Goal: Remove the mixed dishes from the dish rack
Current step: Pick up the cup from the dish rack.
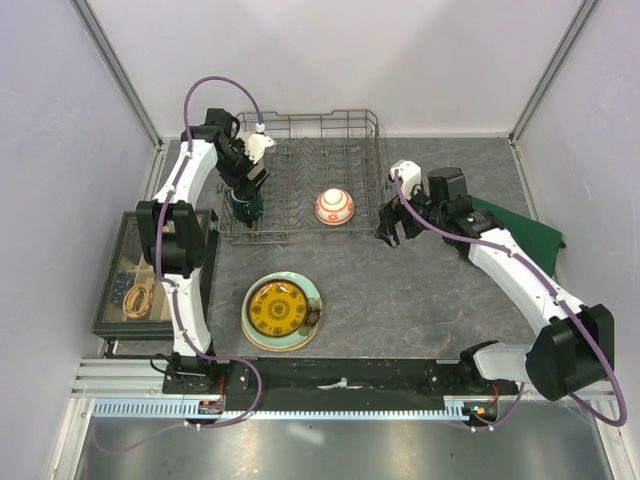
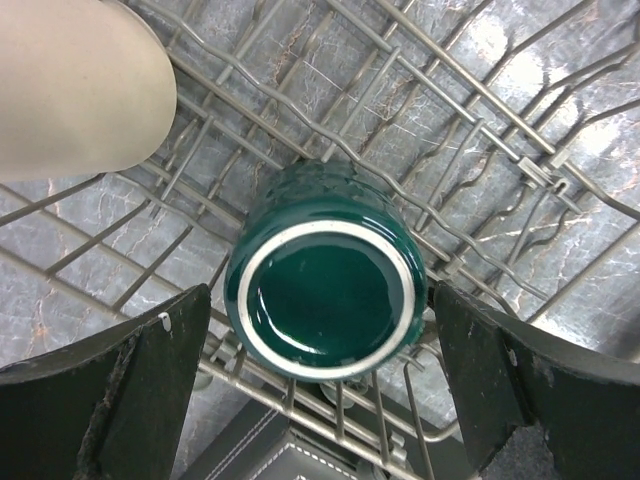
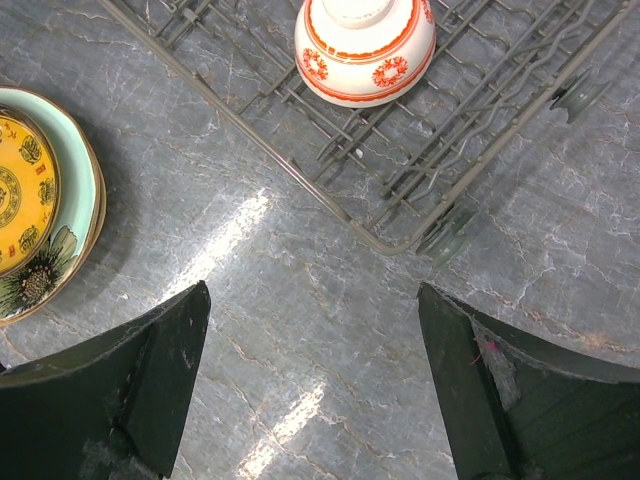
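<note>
The grey wire dish rack (image 1: 345,135) stands at the back of the table. A dark green mug (image 2: 325,275) sits upside down in its front left corner. My left gripper (image 2: 320,390) is open just above it, one finger on each side of the mug, with narrow gaps. A tall beige cup (image 2: 70,90) lies in the rack beside it. A red-and-white bowl (image 1: 335,207) sits upside down in the rack, and it also shows in the right wrist view (image 3: 365,40). My right gripper (image 3: 315,380) is open and empty over bare table by the rack's front right corner (image 3: 400,245). The yellow plate (image 1: 278,306) lies on the pale-green plate (image 1: 312,297).
A flat dark-framed tray (image 1: 110,285) with small items lies at the left, its edge close to the rack's side (image 2: 280,450). A dark green cloth (image 1: 525,235) lies at the right under the right arm. The plate stack sits near the front middle. Walls close in on three sides.
</note>
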Controlling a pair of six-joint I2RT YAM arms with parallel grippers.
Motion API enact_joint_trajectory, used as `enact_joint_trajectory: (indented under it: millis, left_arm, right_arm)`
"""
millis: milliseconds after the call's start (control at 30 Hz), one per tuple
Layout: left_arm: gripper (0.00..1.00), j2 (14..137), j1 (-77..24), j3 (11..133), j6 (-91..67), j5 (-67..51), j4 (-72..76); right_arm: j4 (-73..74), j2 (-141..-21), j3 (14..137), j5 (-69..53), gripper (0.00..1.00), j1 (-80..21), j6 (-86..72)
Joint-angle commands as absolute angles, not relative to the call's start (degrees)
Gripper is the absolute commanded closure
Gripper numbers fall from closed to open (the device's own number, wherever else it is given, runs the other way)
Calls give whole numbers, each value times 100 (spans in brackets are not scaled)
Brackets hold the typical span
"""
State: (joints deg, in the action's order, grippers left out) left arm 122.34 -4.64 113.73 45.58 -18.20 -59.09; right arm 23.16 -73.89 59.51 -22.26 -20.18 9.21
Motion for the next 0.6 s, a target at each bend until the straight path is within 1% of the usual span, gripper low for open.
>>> enact_joint_trajectory:
  millis: [0,567]
  left_arm:
    - [1,12427,-501,11610,4790,-1784,-5924]
    - [1,12753,-554,11663,4825,-1635,-5810]
  right_arm:
    - [2153,-7365,5950,-2303,7,-1978,949]
    - [2109,-7313,5845,-2303,7,-1890,958]
